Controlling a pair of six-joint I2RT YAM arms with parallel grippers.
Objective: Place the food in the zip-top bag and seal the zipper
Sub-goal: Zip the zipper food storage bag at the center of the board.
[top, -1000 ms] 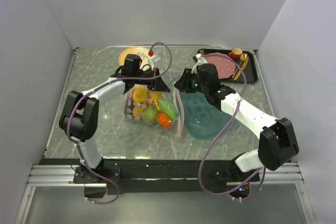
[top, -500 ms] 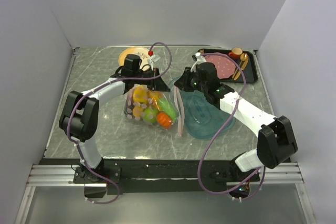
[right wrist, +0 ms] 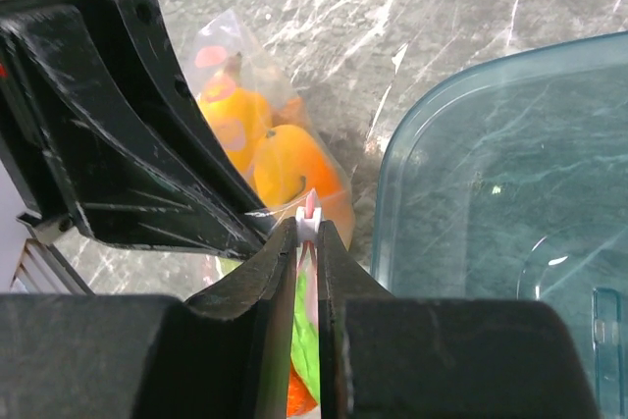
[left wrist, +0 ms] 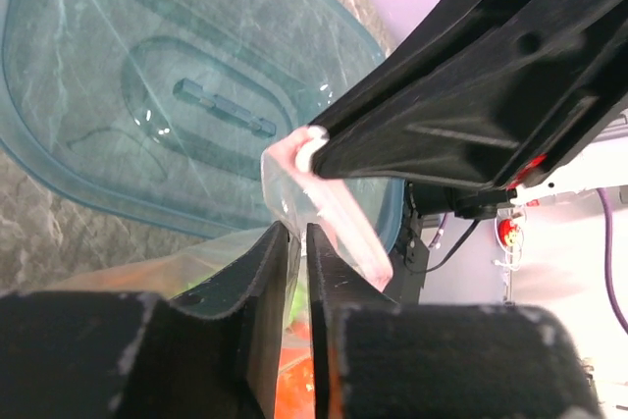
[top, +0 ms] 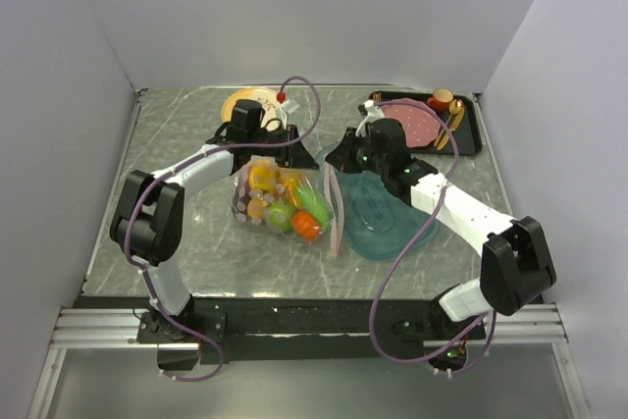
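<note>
The clear zip-top bag (top: 280,201) lies mid-table with the food (top: 294,208) inside: yellow, orange, green and red-orange pieces. Its pink zipper (top: 335,211) runs down the bag's right edge. My right gripper (top: 332,158) is at the zipper's far end; in the right wrist view it (right wrist: 306,227) is shut on the white and pink zipper (right wrist: 310,211), with orange food (right wrist: 289,169) beyond. My left gripper (top: 291,144) is just left of it at the bag's top corner. In the left wrist view its jaws (left wrist: 297,231) stand a narrow slit apart, with clear bag film in the gap and the zipper (left wrist: 341,221) just past the tips.
A teal oval tray (top: 397,228) lies right of the bag, under the right arm. A black tray with a pink plate (top: 422,125) sits at the back right. A cream plate (top: 238,103) is at the back, behind the left gripper.
The right gripper has closed down on the zipper's end. The left gripper's jaws have parted slightly and its fingers risen a little. The bag has not moved.
</note>
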